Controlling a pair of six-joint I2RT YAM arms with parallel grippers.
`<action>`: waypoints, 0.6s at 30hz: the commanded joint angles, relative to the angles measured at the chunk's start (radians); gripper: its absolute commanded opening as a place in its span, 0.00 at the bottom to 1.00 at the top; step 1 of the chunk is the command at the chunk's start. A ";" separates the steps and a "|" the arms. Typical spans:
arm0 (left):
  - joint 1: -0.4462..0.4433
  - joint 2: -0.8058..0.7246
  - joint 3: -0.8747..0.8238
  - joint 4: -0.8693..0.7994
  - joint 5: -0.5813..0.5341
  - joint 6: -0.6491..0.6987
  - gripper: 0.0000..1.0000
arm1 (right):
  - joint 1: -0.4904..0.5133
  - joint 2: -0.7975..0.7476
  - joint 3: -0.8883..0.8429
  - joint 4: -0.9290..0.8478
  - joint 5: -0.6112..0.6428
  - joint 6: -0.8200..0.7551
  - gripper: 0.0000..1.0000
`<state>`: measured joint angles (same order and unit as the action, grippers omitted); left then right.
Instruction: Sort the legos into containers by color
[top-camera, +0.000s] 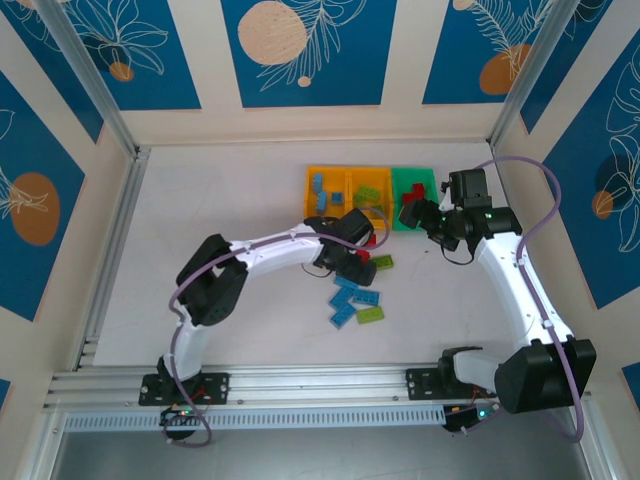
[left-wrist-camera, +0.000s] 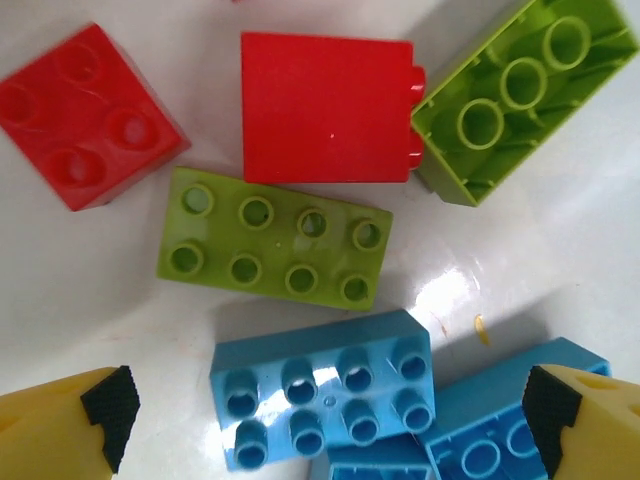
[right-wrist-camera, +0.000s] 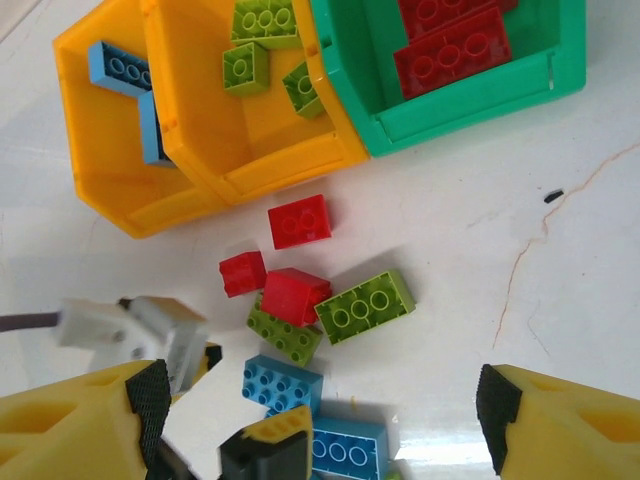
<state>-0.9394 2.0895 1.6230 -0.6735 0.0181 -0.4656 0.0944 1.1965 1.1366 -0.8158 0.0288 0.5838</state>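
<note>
Loose legos (right-wrist-camera: 365, 305) lie in a tight pile on the desk (top-camera: 240, 190), just in front of the containers (top-camera: 335, 205). The bins are part filled: blue in the left orange bin (right-wrist-camera: 100, 170), lime in the middle orange bin (right-wrist-camera: 200, 120), red in the green bin (right-wrist-camera: 440, 125).

The left jaws are spread and empty, low over the pile, with the pads (left-wrist-camera: 100, 415) either side of a blue brick (left-wrist-camera: 325, 400). The right jaws are also spread and empty, above the desk near the green bin and looking down on the same pile.

Risks:
- The blue brick touches a second blue one (left-wrist-camera: 500, 440) and sits just beside a lime brick (left-wrist-camera: 270, 250), so closing could pinch two or shove the neighbours.
- One pad looks to be over that second blue brick and may land on it instead of beside it.
- Both arms are near one pile, so they could collide if both go in.
- The plastic is smooth, so a brick could twist out of the pinch.
- The bins are joined, so a sloppy release could land in the wrong colour.
</note>
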 joint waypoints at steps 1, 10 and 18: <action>-0.007 0.044 0.063 -0.106 0.019 -0.009 0.99 | 0.008 -0.009 0.024 -0.008 -0.025 0.004 0.83; -0.004 0.125 0.132 -0.198 0.004 -0.004 0.86 | 0.020 -0.006 0.023 -0.005 -0.033 0.015 0.82; 0.014 0.103 0.083 -0.178 0.004 -0.015 0.61 | 0.030 -0.005 0.029 -0.008 -0.050 0.011 0.82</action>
<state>-0.9333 2.2013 1.7279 -0.8272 0.0174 -0.4744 0.1165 1.1965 1.1370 -0.8162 0.0143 0.5842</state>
